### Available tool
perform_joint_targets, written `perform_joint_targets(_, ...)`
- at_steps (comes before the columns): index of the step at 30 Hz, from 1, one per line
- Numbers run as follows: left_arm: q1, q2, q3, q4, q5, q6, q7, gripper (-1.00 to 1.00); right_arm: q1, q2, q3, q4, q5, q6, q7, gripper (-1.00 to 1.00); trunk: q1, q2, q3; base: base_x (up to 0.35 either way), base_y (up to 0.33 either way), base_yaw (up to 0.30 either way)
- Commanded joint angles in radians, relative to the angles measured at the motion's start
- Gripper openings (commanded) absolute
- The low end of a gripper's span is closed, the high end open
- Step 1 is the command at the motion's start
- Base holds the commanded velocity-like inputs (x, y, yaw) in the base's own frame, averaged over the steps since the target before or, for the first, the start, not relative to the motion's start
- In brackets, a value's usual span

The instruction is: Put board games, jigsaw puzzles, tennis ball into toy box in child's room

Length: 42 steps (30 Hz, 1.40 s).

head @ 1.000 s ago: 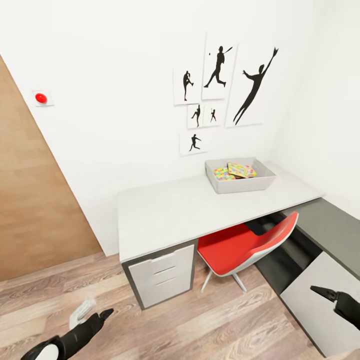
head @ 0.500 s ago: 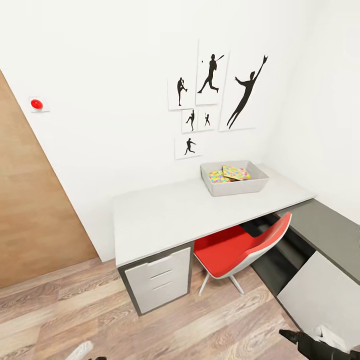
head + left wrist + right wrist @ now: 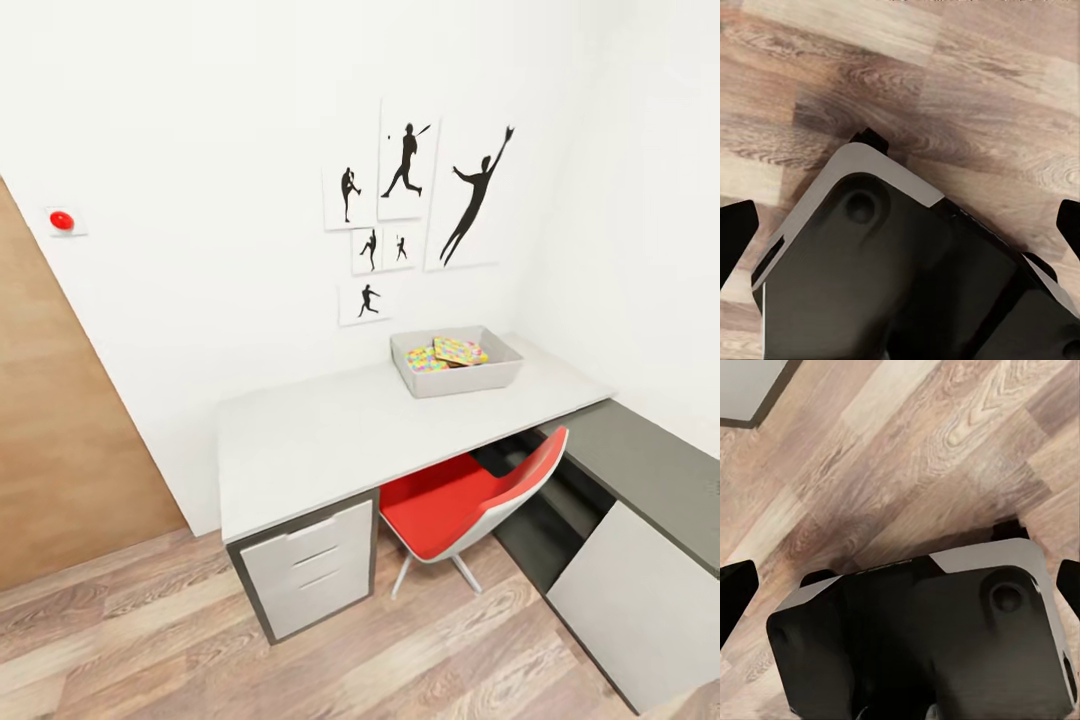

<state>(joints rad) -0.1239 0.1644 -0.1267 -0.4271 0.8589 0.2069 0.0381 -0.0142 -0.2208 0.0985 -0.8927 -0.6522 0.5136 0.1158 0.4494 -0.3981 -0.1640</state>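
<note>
White-walled room: grey worktop (image 3: 330,440) bears the toy box (image 3: 456,373) holding two jigsaw puzzles (image 3: 446,354). Left pincer (image 3: 900,221) and right pincer (image 3: 900,585) hang released, fingers spread, above wood floor (image 3: 150,640).

walls white | floor (image 3: 150,640) wood plank | red chair (image 3: 455,500) | silhouette posters (image 3: 410,205)

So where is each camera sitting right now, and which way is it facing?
Head: high on the robot, facing forward and down at the table, toy box and red chair.
Left wrist: on the left arm, facing down at the wood floor and the robot's dark base; fingertips spread wide.
Right wrist: likewise, fingertips wide.
Both wrists share floor and base.
</note>
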Motion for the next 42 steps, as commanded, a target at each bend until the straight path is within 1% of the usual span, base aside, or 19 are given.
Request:
perform_joint_targets(1,-0.001,0.0,-0.005,0.014,0.004,-0.007,0.004,1.0,-0.015,0.015,0.01,0.035,0.015,-0.003,-0.01,1.0,0.001,-0.002,0.0,0.0,0.0,-0.091)
perform_joint_targets(2,-0.002,-0.002,-0.004,0.03,0.001,-0.018,0.004,1.0,-0.03,0.031,0.016,0.071,0.034,-0.009,-0.02,1.0,0.001,-0.002,0.001,0.0,0.0,-0.093)
perform_joint_targets(3,-0.002,-0.002,-0.004,0.03,0.001,-0.018,0.004,1.0,-0.03,0.031,0.016,0.071,0.034,-0.009,-0.02,1.0,0.001,-0.002,0.003,0.0,0.0,-0.093)
perform_joint_targets(5,-0.003,-0.003,-0.003,0.06,-0.003,-0.042,0.005,1.0,-0.062,0.061,0.025,0.15,0.078,-0.025,-0.039,1.0,0.001,-0.002,0.006,0.0,0.0,-0.097)
perform_joint_targets(6,-0.003,-0.003,-0.003,0.06,-0.003,-0.042,0.005,1.0,-0.062,0.061,0.025,0.15,0.078,-0.025,-0.039,1.0,0.001,-0.002,0.008,0.0,0.0,-0.098)
perform_joint_targets(9,-0.004,-0.006,-0.002,0.102,-0.006,-0.084,0.005,1.0,-0.115,0.103,0.032,0.274,0.142,-0.071,-0.057,1.0,0.001,-0.002,0.013,0.0,0.0,-0.102)
perform_joint_targets(10,-0.004,-0.006,-0.002,0.102,-0.006,-0.084,0.005,1.0,-0.115,0.103,0.032,0.274,0.142,-0.071,-0.057,1.0,0.001,-0.002,0.014,0.0,0.0,-0.103)
perform_joint_targets(13,-0.001,-0.007,-0.002,0.135,-0.008,-0.124,0.005,1.0,-0.166,0.138,0.035,0.398,0.182,-0.132,-0.067,1.0,0.001,-0.002,0.019,0.0,0.0,-0.102)
perform_joint_targets(14,-0.001,-0.007,-0.002,0.135,-0.008,-0.124,0.005,1.0,-0.166,0.138,0.035,0.398,0.182,-0.132,-0.067,1.0,0.001,-0.002,0.021,0.0,0.0,-0.099)
perform_joint_targets(17,0.005,-0.009,-0.002,0.161,-0.007,-0.147,0.006,1.0,-0.21,0.173,0.037,0.502,0.204,-0.182,-0.084,1.0,0.001,-0.002,0.025,0.0,0.0,-0.077)
perform_joint_targets(18,0.005,-0.009,-0.002,0.161,-0.007,-0.147,0.006,1.0,-0.21,0.173,0.037,0.502,0.204,-0.182,-0.084,1.0,0.001,-0.002,0.026,0.0,0.0,-0.062)
perform_joint_targets(21,0.014,-0.012,-0.003,0.194,-0.007,-0.155,0.007,1.0,-0.236,0.2,0.041,0.563,0.215,-0.22,-0.12,1.0,0.001,-0.002,0.029,0.0,0.0,-0.04)
perform_joint_targets(25,0.022,-0.016,-0.003,0.222,-0.006,-0.159,0.009,1.0,-0.245,0.21,0.043,0.587,0.22,-0.25,-0.141,1.0,0.001,-0.002,0.032,0.0,0.0,-0.024)
perform_joint_targets(28,0.038,-0.02,-0.003,0.263,-0.006,-0.162,0.012,1.0,-0.249,0.219,0.039,0.61,0.219,-0.302,-0.16,1.0,0.001,-0.002,0.033,0.0,0.0,-0.013)
perform_joint_targets(32,0.061,-0.022,-0.004,0.287,-0.006,-0.163,0.014,1.0,-0.238,0.22,0.035,0.642,0.218,-0.334,-0.171,1.0,0.001,-0.002,0.033,0.0,0.0,-0.006)
perform_joint_targets(36,0.087,-0.024,-0.004,0.302,-0.006,-0.165,0.015,1.0,-0.187,0.215,0.032,0.722,0.217,-0.359,-0.177,1.0,0.001,-0.002,0.034,0.0,0.0,-0.003)
perform_joint_targets(37,0.087,-0.024,-0.004,0.302,-0.006,-0.165,0.015,1.0,-0.187,0.215,0.032,0.722,0.217,-0.359,-0.177,1.0,0.001,-0.002,0.034,0.0,0.0,-0.002)
perform_joint_targets(40,0.094,-0.024,-0.004,0.305,-0.006,-0.165,0.015,1.0,-0.156,0.213,0.031,0.759,0.217,-0.363,-0.179,1.0,0.001,-0.002,0.034,0.0,0.0,-0.002)
perform_joint_targets(42,0.099,-0.024,-0.004,0.308,-0.006,-0.165,0.015,1.0,-0.122,0.213,0.03,0.785,0.218,-0.366,-0.18,1.0,0.001,-0.002,0.034,0.0,0.0,-0.001)
